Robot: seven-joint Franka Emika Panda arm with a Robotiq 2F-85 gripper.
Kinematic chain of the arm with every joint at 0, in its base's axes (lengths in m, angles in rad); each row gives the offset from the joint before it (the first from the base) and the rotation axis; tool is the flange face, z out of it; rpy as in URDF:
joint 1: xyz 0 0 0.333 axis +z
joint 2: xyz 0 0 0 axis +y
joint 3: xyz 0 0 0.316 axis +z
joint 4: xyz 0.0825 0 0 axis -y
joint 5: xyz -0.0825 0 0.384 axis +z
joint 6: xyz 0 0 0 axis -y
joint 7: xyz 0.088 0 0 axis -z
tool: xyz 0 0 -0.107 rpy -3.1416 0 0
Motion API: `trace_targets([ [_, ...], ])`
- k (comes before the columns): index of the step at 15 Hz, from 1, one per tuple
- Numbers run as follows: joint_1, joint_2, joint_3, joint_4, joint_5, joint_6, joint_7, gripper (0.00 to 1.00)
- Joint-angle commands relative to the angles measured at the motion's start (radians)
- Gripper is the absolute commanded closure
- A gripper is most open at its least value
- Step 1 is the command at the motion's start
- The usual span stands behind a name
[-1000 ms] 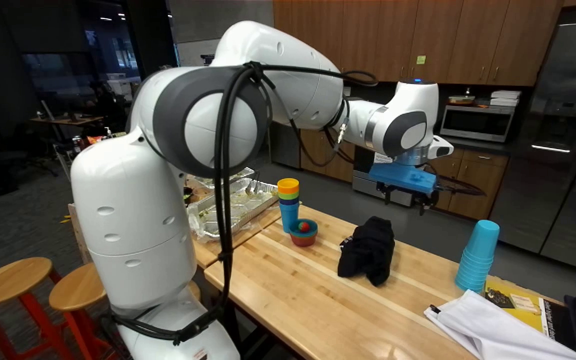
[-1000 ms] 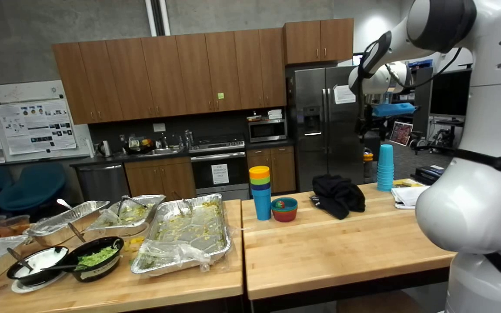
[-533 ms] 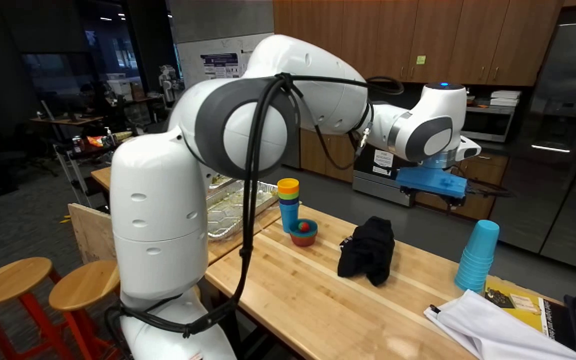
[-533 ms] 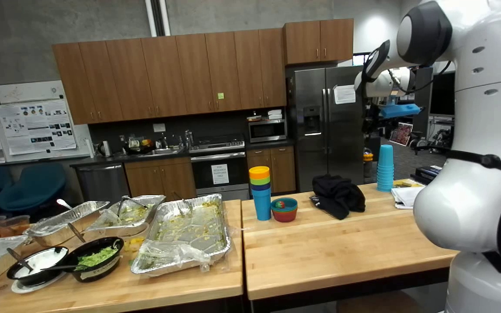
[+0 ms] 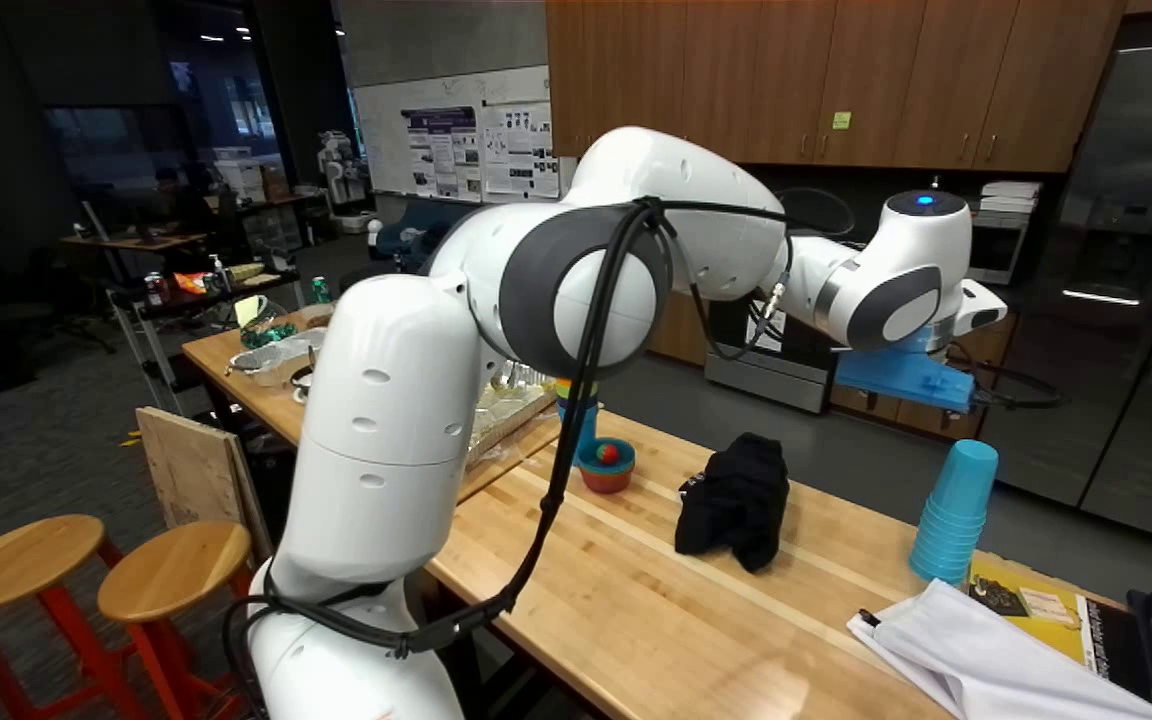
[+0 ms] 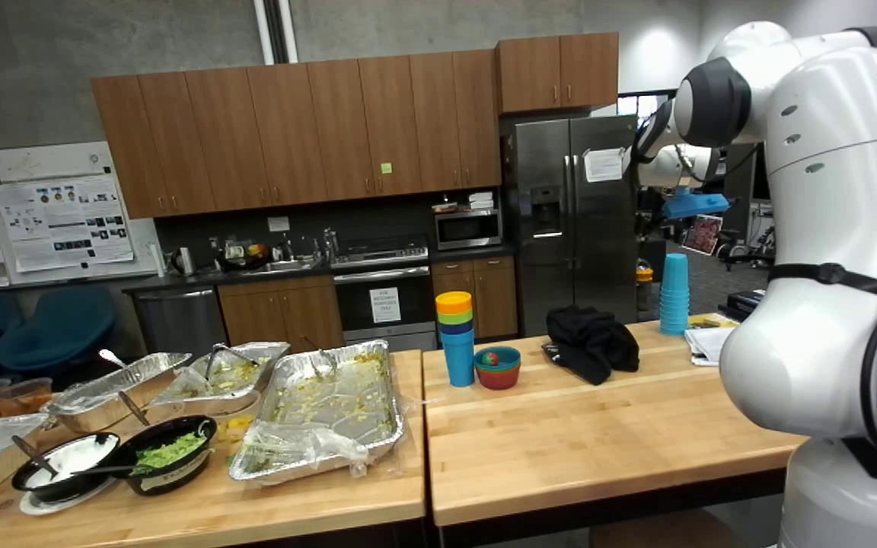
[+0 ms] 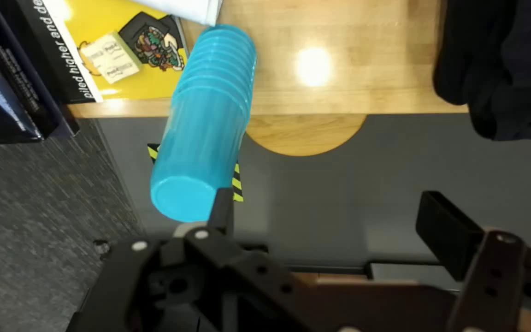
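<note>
My gripper (image 7: 326, 207) stands open in the wrist view, with grey floor showing between its two black fingers and nothing held. A tilted-looking stack of nested turquoise cups (image 7: 201, 133) lies just beyond the left finger, which overlaps its base in that picture; contact cannot be told. In an exterior view the stack (image 5: 954, 510) stands upside down near the table's far edge, with the blue gripper mount (image 5: 904, 380) above and behind it. The fingers are mostly hidden there. A crumpled black cloth (image 5: 736, 500) lies left of the cups and shows at the wrist view's right edge.
Beside the cups lie a yellow book (image 7: 122, 50) and a white cloth (image 5: 996, 650). Stacked bowls (image 6: 498, 377) holding a strawberry (image 5: 608, 455) stand next to a tall multicoloured cup stack (image 6: 457, 350). Foil trays (image 6: 332, 411) cover the adjoining table (image 6: 385, 502).
The arm has swung so that its gripper moved rightward and slightly lower in an exterior view, nearer to above the turquoise cups. Objects on the table have stayed put.
</note>
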Motion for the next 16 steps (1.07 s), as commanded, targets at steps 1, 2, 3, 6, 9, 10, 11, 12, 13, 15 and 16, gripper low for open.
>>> trace_targets([
  [1,-0.036,0.059,0.017,0.077,-0.016,0.065,0.033,0.00],
  [2,-0.040,0.068,0.017,0.081,-0.020,0.080,0.044,0.00],
  [3,-0.045,0.079,0.016,0.097,-0.025,0.083,0.055,0.00],
  [6,-0.065,0.114,0.027,0.129,-0.008,0.099,0.080,0.00],
  [9,-0.083,0.154,0.041,0.165,0.015,0.118,0.131,0.00],
  [10,-0.088,0.167,0.048,0.181,0.020,0.119,0.146,0.00],
  [11,-0.093,0.177,0.054,0.188,0.022,0.124,0.160,0.00],
  [12,-0.088,0.189,0.049,0.200,0.013,0.133,0.188,0.00],
  [13,-0.086,0.198,0.047,0.208,0.004,0.135,0.210,0.00],
  [15,-0.081,0.213,0.039,0.219,-0.010,0.138,0.248,0.00],
  [16,-0.073,0.222,0.025,0.229,-0.025,0.133,0.281,0.00],
])
